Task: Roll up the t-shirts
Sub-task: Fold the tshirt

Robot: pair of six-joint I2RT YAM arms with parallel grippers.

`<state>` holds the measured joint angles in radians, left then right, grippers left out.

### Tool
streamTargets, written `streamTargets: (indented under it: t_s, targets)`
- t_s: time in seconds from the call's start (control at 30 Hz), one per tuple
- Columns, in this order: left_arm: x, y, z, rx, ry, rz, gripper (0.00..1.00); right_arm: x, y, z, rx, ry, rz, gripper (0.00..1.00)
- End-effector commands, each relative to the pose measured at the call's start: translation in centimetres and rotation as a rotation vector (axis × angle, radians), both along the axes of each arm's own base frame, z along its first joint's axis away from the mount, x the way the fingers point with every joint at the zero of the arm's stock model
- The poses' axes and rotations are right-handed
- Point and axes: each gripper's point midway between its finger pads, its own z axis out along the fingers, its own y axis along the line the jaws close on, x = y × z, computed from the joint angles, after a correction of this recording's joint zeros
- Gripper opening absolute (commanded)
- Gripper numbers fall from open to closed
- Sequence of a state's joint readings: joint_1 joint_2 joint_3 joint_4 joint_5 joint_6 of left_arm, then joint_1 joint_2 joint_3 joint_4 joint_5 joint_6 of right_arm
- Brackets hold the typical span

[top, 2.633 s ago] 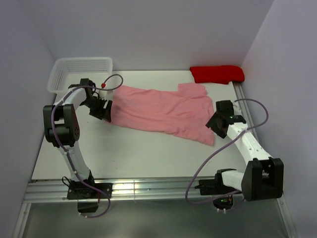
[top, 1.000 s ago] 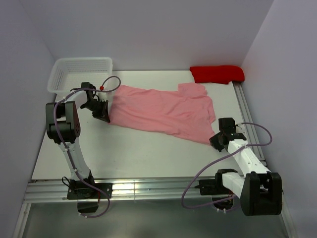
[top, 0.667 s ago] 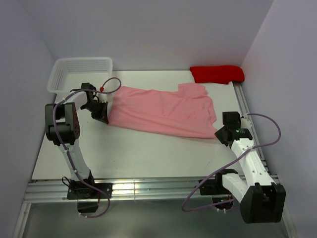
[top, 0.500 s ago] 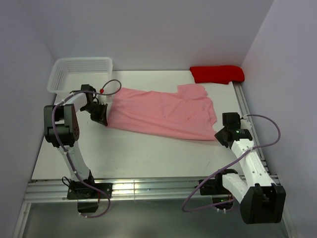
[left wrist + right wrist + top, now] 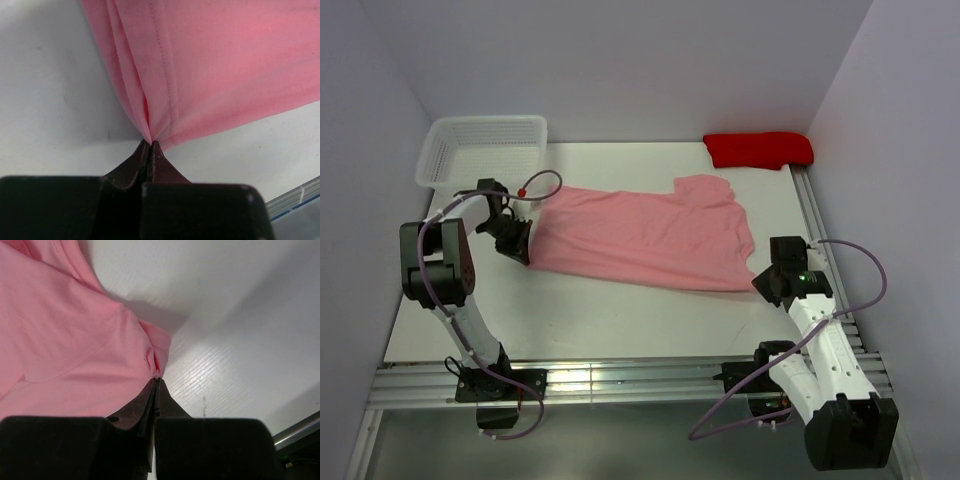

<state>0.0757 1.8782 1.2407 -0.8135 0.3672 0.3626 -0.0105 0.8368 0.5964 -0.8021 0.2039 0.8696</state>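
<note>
White tabletop [image 5: 620, 320], walled enclosure. One pink t-shirt [image 5: 640, 235], spread flat between the two sets of fingers. I see left fingers [image 5: 132, 165] clenched on one corner and right fingers [image 5: 142, 407] clenched on the opposite corner. White basket [image 5: 435, 165] beyond left fingers; red cloth [image 5: 758, 149] beyond right.

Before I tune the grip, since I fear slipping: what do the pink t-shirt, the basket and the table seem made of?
The pink t-shirt: soft knit cloth, likely cotton, matte; it creases and shows a stitched hem.
The basket: white, probably moulded plastic; lattice walls.
The table: hard, smooth white surface, faintly scuffed; laminate or painted board, I cannot tell which.
</note>
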Motion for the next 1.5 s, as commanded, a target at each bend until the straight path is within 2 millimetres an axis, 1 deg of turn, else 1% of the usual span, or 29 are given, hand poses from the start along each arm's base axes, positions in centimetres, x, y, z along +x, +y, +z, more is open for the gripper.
streamTargets:
  t_s: [0.0, 0.07, 0.1, 0.13, 0.17, 0.27, 0.3, 0.37, 0.4, 0.43, 0.5, 0.67, 0.73, 0.83, 1.0, 1.1, 1.17, 1.2, 1.23, 1.27, 1.3, 1.33, 1.37, 1.4, 1.43, 1.47]
  targets:
    - [-1.4, 1.1, 1.8, 0.040, -0.025, -0.035, 0.00, -0.7, 0.3, 1.1, 0.011, -0.007, 0.007, 0.00]
    - [-2.3, 1.3, 1.6, 0.049, -0.010, -0.040, 0.00, -0.9, 0.6, 1.1, 0.025, -0.004, 0.021, 0.00]
    - [-2.7, 1.5, 2.0, 0.051, -0.014, -0.045, 0.00, -1.2, 0.9, 0.8, 0.037, 0.007, 0.028, 0.00]
    - [-3.3, 1.7, 1.8, 0.059, -0.002, -0.050, 0.00, -1.4, 1.5, 0.5, 0.043, 0.017, 0.061, 0.00]
    - [-3.7, 1.9, 1.8, 0.062, 0.002, -0.051, 0.00, -1.6, 1.7, 0.2, 0.047, 0.028, 0.075, 0.00]
    - [-4.7, 2.5, 2.2, 0.081, -0.001, -0.058, 0.00, -2.6, 2.5, -1.6, 0.064, 0.077, 0.100, 0.00]
    - [-5.3, 2.6, 2.1, 0.085, 0.012, -0.064, 0.00, -2.7, 2.8, -1.9, 0.076, 0.082, 0.103, 0.00]
    - [-6.0, 3.0, 2.2, 0.091, 0.016, -0.066, 0.00, -3.0, 3.6, -2.6, 0.085, 0.096, 0.131, 0.00]
    - [-6.7, 3.2, 1.9, 0.095, 0.035, -0.075, 0.00, -3.4, 3.8, -3.1, 0.091, 0.108, 0.122, 0.00]
    - [-6.9, 3.2, 1.9, 0.098, 0.034, -0.079, 0.00, -3.7, 3.9, -3.4, 0.087, 0.117, 0.122, 0.01]
    - [-7.7, 3.8, 1.7, 0.118, 0.046, -0.082, 0.00, -4.6, 4.9, -4.5, 0.092, 0.144, 0.159, 0.03]
    - [-8.7, 4.1, 1.1, 0.125, 0.077, -0.084, 0.00, -4.9, 4.7, -4.6, 0.084, 0.143, 0.149, 0.04]
    - [-9.0, 4.3, 1.0, 0.133, 0.082, -0.084, 0.00, -4.9, 4.7, -4.6, 0.087, 0.134, 0.148, 0.07]
    - [-9.0, 4.9, 1.0, 0.147, 0.083, -0.075, 0.00, -4.9, 4.6, -4.3, 0.083, 0.135, 0.143, 0.13]
    - [-9.2, 5.6, 1.0, 0.151, 0.099, -0.068, 0.00, -5.0, 4.8, -4.1, 0.094, 0.129, 0.146, 0.13]
    - [-9.4, 5.6, 0.9, 0.141, 0.109, -0.063, 0.00, -5.2, 4.9, -3.9, 0.107, 0.119, 0.149, 0.18]
    - [-9.4, 5.2, 1.1, 0.122, 0.114, -0.065, 0.01, -5.1, 4.9, -3.6, 0.104, 0.107, 0.149, 0.23]
    - [-9.2, 5.1, 1.4, 0.112, 0.103, -0.066, 0.06, -4.9, 5.0, -3.4, 0.108, 0.095, 0.148, 0.28]
    - [-9.2, 4.9, 1.7, 0.101, 0.103, -0.068, 0.17, -4.6, 5.0, -3.1, 0.112, 0.078, 0.148, 0.30]
    - [-8.8, 4.7, 2.3, 0.090, 0.085, -0.072, 0.22, -4.1, 5.2, -2.4, 0.116, 0.053, 0.153, 0.34]
    - [-7.9, 4.7, 3.1, 0.090, 0.051, -0.073, 0.30, -3.6, 5.3, -1.9, 0.118, 0.031, 0.159, 0.37]
    - [-7.5, 4.7, 3.8, 0.088, 0.034, -0.074, 0.42, -3.2, 5.5, -1.4, 0.121, 0.017, 0.165, 0.39]
    - [-7.3, 4.7, 4.6, 0.086, 0.023, -0.075, 0.45, -2.4, 5.5, -0.3, 0.115, -0.010, 0.169, 0.41]
    - [-6.2, 4.7, 5.8, 0.084, -0.018, -0.077, 0.48, -1.7, 5.5, 0.2, 0.111, -0.019, 0.172, 0.42]
    - [-5.6, 4.8, 6.5, 0.085, -0.036, -0.077, 0.53, -1.1, 5.6, 0.8, 0.106, -0.036, 0.180, 0.43]
    - [-5.2, 4.8, 7.3, 0.084, -0.051, -0.074, 0.55, -0.1, 5.7, 2.2, 0.104, -0.070, 0.194, 0.44]
